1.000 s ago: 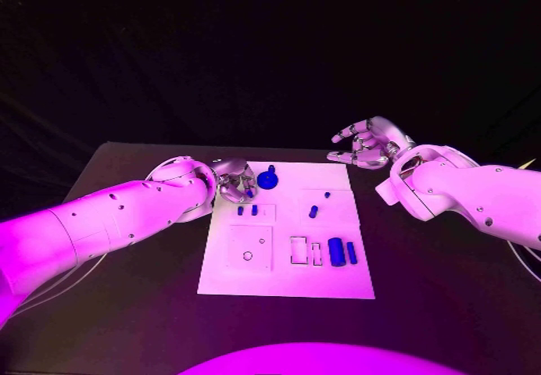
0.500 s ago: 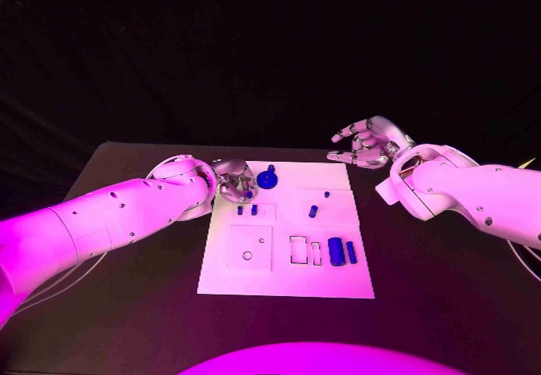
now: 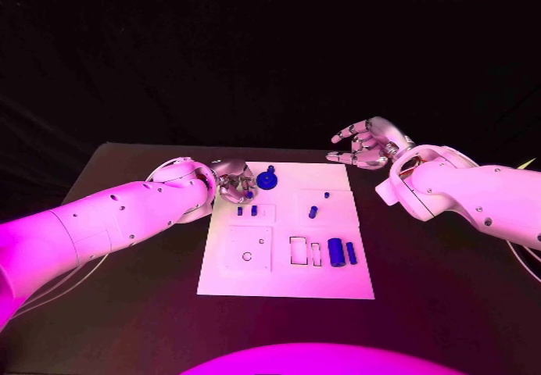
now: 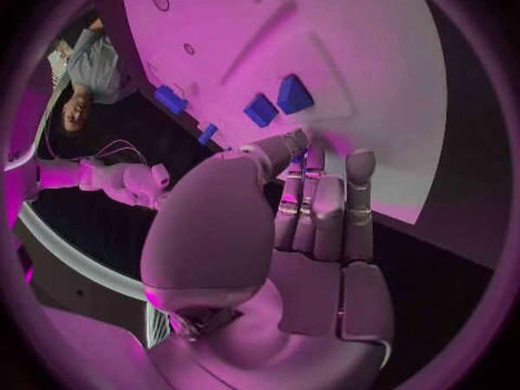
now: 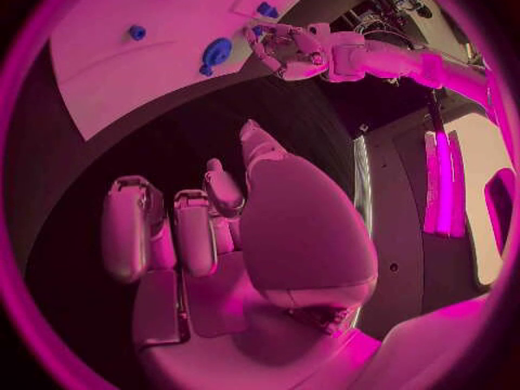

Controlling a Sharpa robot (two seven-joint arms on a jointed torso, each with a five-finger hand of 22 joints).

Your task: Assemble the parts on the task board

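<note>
We can read no text, label, brand, number or sign anywhere: the task board [image 3: 288, 273] carries only plain outlines and small blue parts [image 3: 336, 251], with no lettering on them.

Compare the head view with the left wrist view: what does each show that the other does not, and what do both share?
Head view alone: the right hand raised beyond the board's far right corner, fingers apart, holding nothing, and the round blue part.

Left wrist view alone: the left hand's palm side with its fingers reaching down to the board.

Both: the white board, the left hand at its far left edge, and small blue parts.
</note>
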